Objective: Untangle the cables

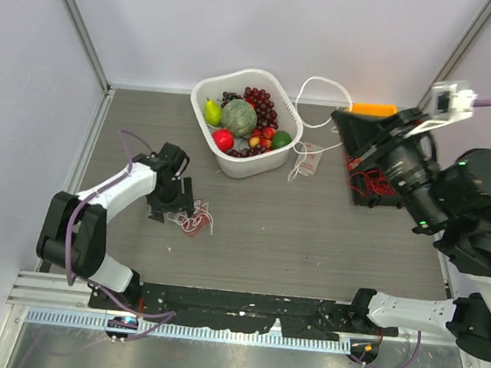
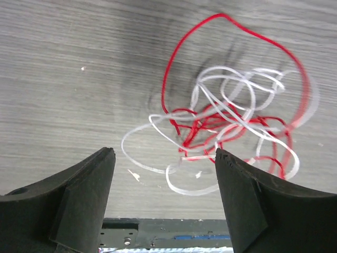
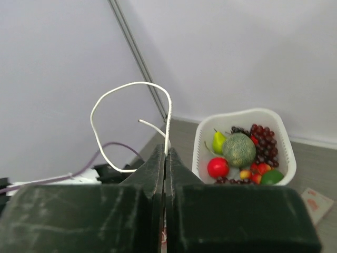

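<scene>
From above I count two arms, one white plastic fruit basket (image 1: pixel 244 72) and one tangle of thin red and white cables (image 1: pixel 196 223) on the grey tabletop (image 1: pixel 310 235). My left arm is folded low, with the left pincer (image 1: pixel 173 204) just beside the tangle. My right arm is held high.

At my left wrist, the left pincer (image 2: pixel 164 158) is spread and empty, the tangle (image 2: pixel 202 126) just beyond it.

At my right wrist, the right pincer (image 3: pixel 166 158) is pressed together, pinching one thin white cable loop (image 3: pixel 131 83) in the air, the basket (image 3: pixel 237 112) beyond.

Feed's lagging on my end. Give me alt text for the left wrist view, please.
A loose tangle of red and white cables lies on the grey wood-grain table, just beyond the open, empty left gripper, right of frame centre.
</scene>
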You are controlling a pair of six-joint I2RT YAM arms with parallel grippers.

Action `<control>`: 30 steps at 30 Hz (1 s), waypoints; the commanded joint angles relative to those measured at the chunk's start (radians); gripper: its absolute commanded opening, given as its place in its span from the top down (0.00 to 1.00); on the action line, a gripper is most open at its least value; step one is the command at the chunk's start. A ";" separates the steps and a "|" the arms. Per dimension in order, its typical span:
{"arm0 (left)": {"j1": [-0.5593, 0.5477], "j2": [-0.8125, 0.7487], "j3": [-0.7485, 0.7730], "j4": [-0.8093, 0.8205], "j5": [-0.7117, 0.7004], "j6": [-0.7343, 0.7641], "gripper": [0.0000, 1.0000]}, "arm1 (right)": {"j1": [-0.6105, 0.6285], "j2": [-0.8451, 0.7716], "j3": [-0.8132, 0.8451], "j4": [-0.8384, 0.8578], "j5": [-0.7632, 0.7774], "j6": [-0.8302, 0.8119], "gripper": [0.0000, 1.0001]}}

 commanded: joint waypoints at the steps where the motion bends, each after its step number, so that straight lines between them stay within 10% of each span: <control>1: 0.003 -0.140 0.103 -0.062 0.003 0.006 0.18 | 0.000 0.012 -0.244 -0.026 0.043 0.047 0.99; 13: 0.004 -0.346 0.207 -0.114 0.187 -0.096 0.14 | -0.057 0.009 -0.507 -0.142 0.190 0.228 0.99; 21: 0.003 -0.395 0.232 -0.093 0.313 -0.115 0.02 | -0.609 0.171 -0.331 -0.139 -0.059 0.166 0.99; 30: 0.003 -0.458 0.219 -0.168 0.336 -0.021 0.03 | -0.867 0.443 -0.027 -0.069 -0.093 0.103 0.99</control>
